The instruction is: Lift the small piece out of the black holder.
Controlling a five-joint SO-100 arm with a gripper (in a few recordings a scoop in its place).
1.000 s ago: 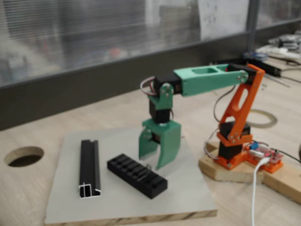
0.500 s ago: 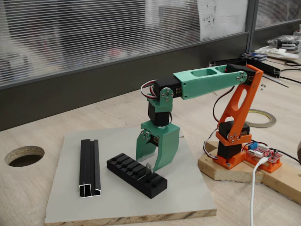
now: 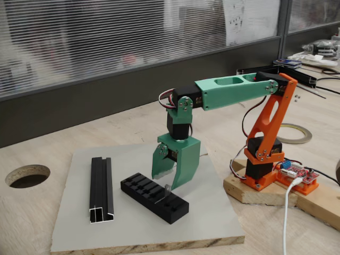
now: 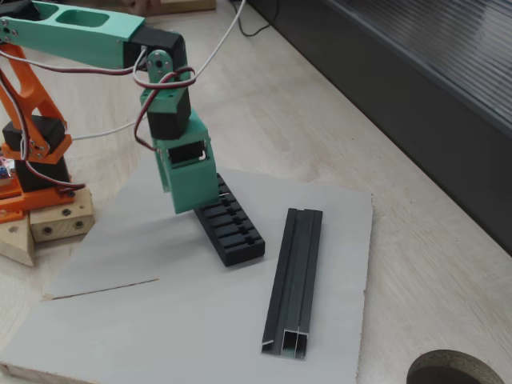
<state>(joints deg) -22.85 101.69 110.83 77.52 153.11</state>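
Observation:
The black holder point(image 3: 154, 198) lies on the grey board, its row of slots facing up. The small piece point(image 3: 167, 188), a thin grey tab, stands upright in a slot near the holder's right end. My green gripper point(image 3: 164, 182) hangs open just above that end, one finger on each side of the tab, neither clearly touching it. In the other fixed view the gripper point(image 4: 196, 204) covers the far end of the holder point(image 4: 233, 230) and hides the tab.
A longer black channel rail point(image 3: 101, 188) lies left of the holder on the grey board point(image 3: 212, 223). The orange arm base point(image 3: 265, 175) sits on a wooden block at the right. A round hole point(image 3: 26, 176) opens in the table at the left.
The gripper has shifted a little to the left over the holder's right end, now straddling the tab. The holder and rail have not moved.

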